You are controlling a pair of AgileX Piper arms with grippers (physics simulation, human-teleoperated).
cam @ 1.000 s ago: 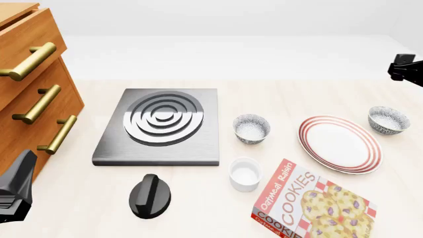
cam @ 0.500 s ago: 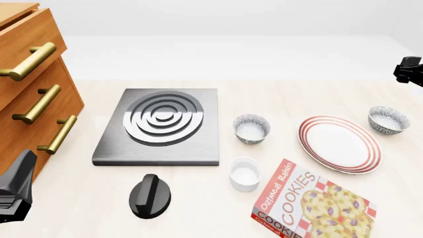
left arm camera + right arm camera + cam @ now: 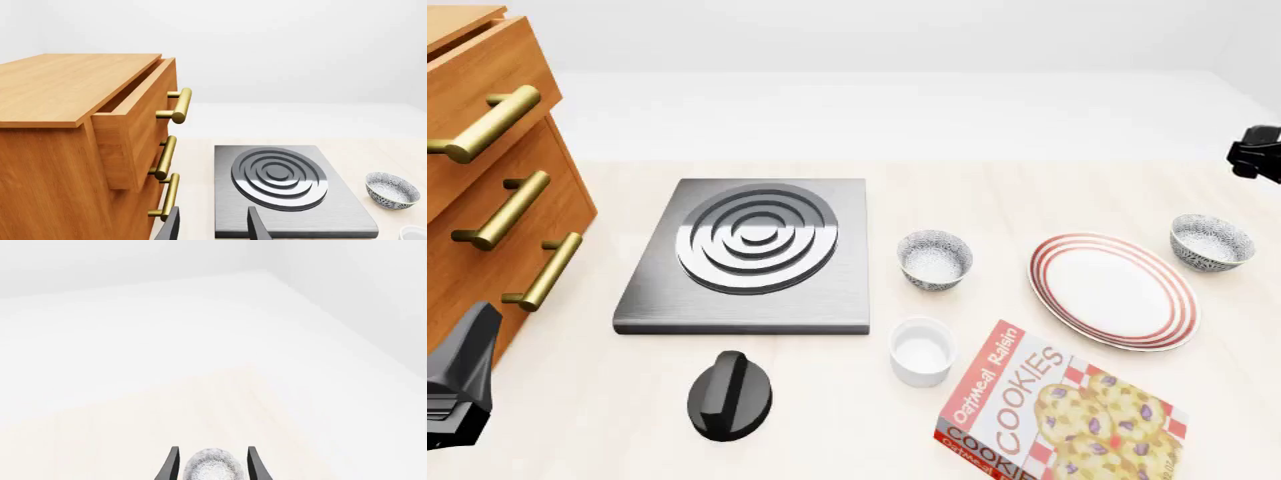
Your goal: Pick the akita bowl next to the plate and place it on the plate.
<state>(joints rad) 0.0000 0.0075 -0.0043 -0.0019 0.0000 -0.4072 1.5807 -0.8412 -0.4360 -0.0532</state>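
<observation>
The plate (image 3: 1114, 291), white with red rings, lies at the right of the table. One akita bowl (image 3: 1210, 243) sits just off its far right rim; a second, alike bowl (image 3: 936, 259) stands to the plate's left. My right gripper (image 3: 1260, 153) hangs at the picture's right edge, above and behind the right bowl. In the right wrist view it (image 3: 211, 466) is open, and a speckled bowl (image 3: 212, 469) shows in the gap, untouched. My left gripper (image 3: 212, 229) is open and empty by the cabinet, seen low at the left (image 3: 457, 385) in the front view.
A wooden drawer cabinet (image 3: 487, 180) with brass handles fills the left side. A grey stove plate (image 3: 754, 255) lies mid-table, a black knob (image 3: 729, 396) in front of it. A plain white cup (image 3: 921, 351) and a cookie box (image 3: 1054, 415) sit near the front.
My right gripper has drifted to the right and slightly lower, nearly out of the front view. The left arm, bowls and plate have not moved.
</observation>
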